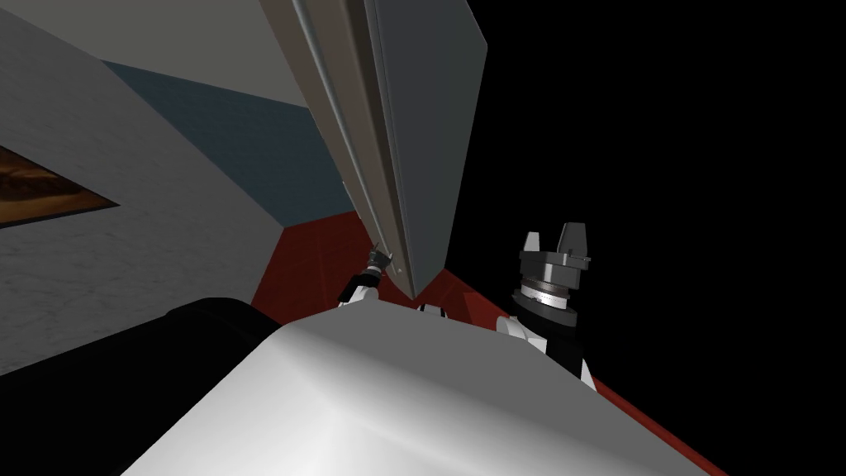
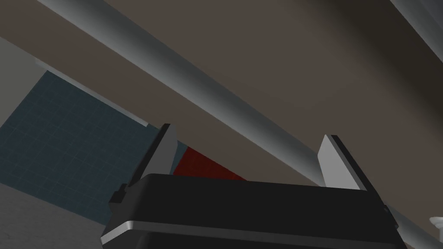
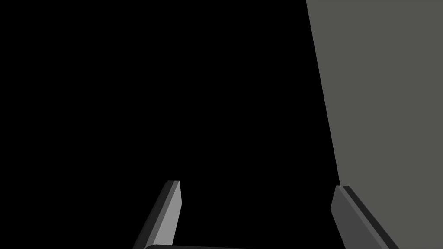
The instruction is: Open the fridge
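Observation:
The fridge [image 1: 425, 124] is a tall grey box leaning across the head view, with a long pale grey handle bar [image 1: 361, 157] running down its front edge. My left gripper [image 1: 378, 258] sits at the lower end of that bar. In the left wrist view it [image 2: 248, 151] is open. The handle bar [image 2: 194, 86] crosses in front of the brown-grey door face [image 2: 303, 65] and runs down behind one finger [image 2: 335, 162]. My right gripper [image 1: 555, 238] stands open to the right of the fridge, holding nothing [image 3: 259, 194].
Red floor [image 1: 314, 256] lies at the fridge's foot. A dark blue tiled wall [image 1: 248, 140] and a grey wall with a picture frame [image 1: 41, 190] stand to the left. A black area [image 1: 661, 165] lies right of the fridge. The fridge's grey side [image 3: 389, 108] is well away from my right gripper.

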Available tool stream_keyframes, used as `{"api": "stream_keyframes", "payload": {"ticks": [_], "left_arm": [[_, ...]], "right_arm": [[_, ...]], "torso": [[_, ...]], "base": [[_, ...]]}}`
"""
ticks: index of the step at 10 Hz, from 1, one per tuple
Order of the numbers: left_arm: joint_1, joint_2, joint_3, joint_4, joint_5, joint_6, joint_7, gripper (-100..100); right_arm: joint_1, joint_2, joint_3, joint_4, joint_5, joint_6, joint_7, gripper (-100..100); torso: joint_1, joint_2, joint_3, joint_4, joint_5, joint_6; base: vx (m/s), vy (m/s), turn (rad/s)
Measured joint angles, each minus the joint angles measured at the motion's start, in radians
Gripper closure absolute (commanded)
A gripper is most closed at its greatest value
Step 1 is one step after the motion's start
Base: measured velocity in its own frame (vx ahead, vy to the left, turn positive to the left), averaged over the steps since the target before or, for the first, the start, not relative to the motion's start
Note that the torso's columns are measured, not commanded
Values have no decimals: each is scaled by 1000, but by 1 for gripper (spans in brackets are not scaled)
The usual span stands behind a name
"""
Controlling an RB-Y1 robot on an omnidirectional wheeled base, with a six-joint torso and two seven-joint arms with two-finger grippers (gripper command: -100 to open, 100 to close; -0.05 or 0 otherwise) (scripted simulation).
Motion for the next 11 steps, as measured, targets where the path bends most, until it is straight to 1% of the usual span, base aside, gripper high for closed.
{"api": "stream_keyframes", "payload": {"ticks": [1,2,3,4,5,6,8,9,10,11], "left_arm": [[0,0,0,0,0,0,0,100],[0,0,0,0,0,0,0,100],[0,11,-8,1,5,-2,1,100],[-1,31,-18,-1,14,-2,4,100],[0,35,-26,-4,16,-1,4,100],[3,47,-36,-9,21,0,5,100],[6,74,-55,-15,33,1,8,100],[8,85,-67,-17,37,-1,8,100],[12,103,-83,-18,45,-6,9,100],[9,111,-88,-18,49,-6,10,100]], "right_arm": [[0,0,0,0,0,0,0,0],[0,0,0,0,0,0,0,0],[0,0,0,0,0,0,0,0],[0,0,0,0,0,0,0,0],[0,-1,-1,0,0,0,0,0],[0,-1,0,0,0,0,0,0],[0,0,0,0,0,0,0,0],[0,0,0,0,0,0,0,0],[0,0,0,0,0,0,0,0],[0,0,0,0,0,0,0,0]], "torso": [[0,0,0,0,0,0],[-1,-1,-1,0,0,0],[6,2,1,0,2,0],[11,4,3,1,3,0],[6,1,1,0,2,0],[1,1,0,0,0,0],[-5,-4,-2,-1,-1,0],[-2,-6,-3,-2,-1,0],[0,-4,-2,-1,0,0],[-5,-3,-2,-1,-1,0]], "base": [[0,0,0],[-70,141,-126],[-142,285,-180],[-132,290,-63],[-172,304,-108],[-200,311,-199],[-137,267,-61],[-145,313,-168],[-139,222,-87],[-171,249,-117]]}}
